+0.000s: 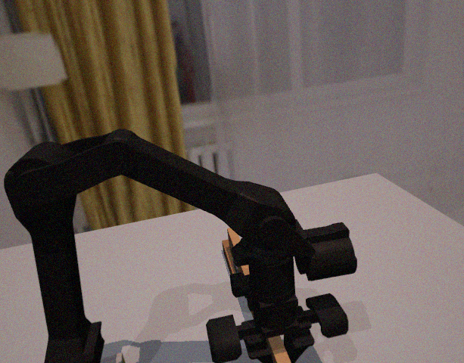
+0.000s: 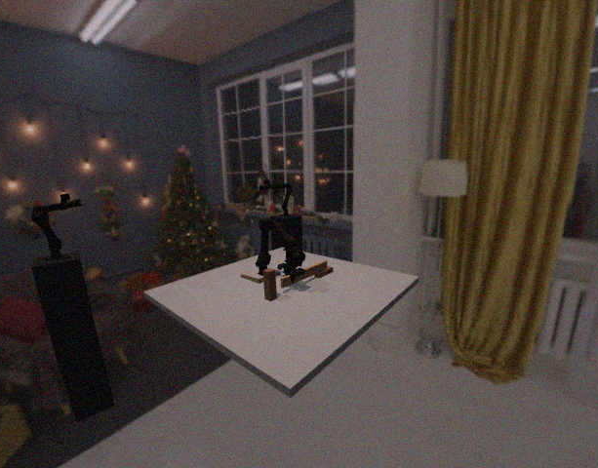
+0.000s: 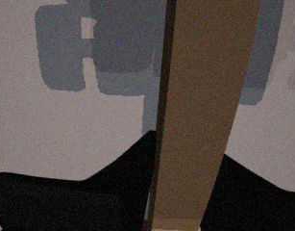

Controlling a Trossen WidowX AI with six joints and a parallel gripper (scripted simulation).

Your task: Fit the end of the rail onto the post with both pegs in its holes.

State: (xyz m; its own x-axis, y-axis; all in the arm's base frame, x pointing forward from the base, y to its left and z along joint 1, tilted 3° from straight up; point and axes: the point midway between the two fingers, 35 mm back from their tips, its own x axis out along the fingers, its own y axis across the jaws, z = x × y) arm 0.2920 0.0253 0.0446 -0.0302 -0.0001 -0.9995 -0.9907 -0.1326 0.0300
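Observation:
The long wooden rail [image 1: 279, 350] [image 2: 308, 272] [image 3: 205, 96] runs from the footboard block [image 2: 324, 272] toward the post [image 2: 270, 285]. My gripper [image 3: 170, 139] is shut on the rail near its near end, with one finger on each side. In the exterior view the rail looks about level, its near end raised off the table and a small gap short of the upright post. The far end is at the footboard block, but the arm and the small scale hide how it sits in the bracket. The pegs and the holes in the rail's end cannot be made out.
A thin wooden piece [image 2: 250, 277] lies on the white table [image 2: 289, 342], to the left of the post in the exterior view. My black arm [image 1: 177, 172] reaches over the rail and hides part of it. Another dark arm [image 2: 49, 229] stands on a pedestal off the table.

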